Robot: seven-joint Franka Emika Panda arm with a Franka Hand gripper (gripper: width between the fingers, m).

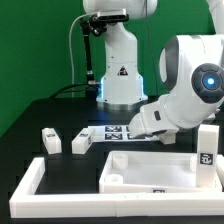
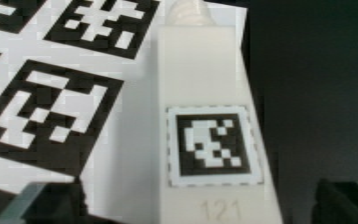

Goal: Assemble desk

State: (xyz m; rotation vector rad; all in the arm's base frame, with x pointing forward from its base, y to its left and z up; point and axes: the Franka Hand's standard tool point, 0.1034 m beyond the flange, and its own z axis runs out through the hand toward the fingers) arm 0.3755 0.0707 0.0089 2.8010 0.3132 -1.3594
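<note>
claw [image 2: 185, 205] — spread, astride leg [image 2: 202, 100]; marker board [image 2: 51, 90] just beside; tabletop [image 1: 140, 170] near

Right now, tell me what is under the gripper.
A white desk leg bearing a square tag lies under the gripper, whose jaws stand open either side of it, beside the marker board. What the leg itself covers is hidden, and the arm blocks the exterior view.

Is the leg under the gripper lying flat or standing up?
Lying flat. In the wrist view the leg runs lengthwise along the edge of the marker board, and its tag faces the camera.
</note>
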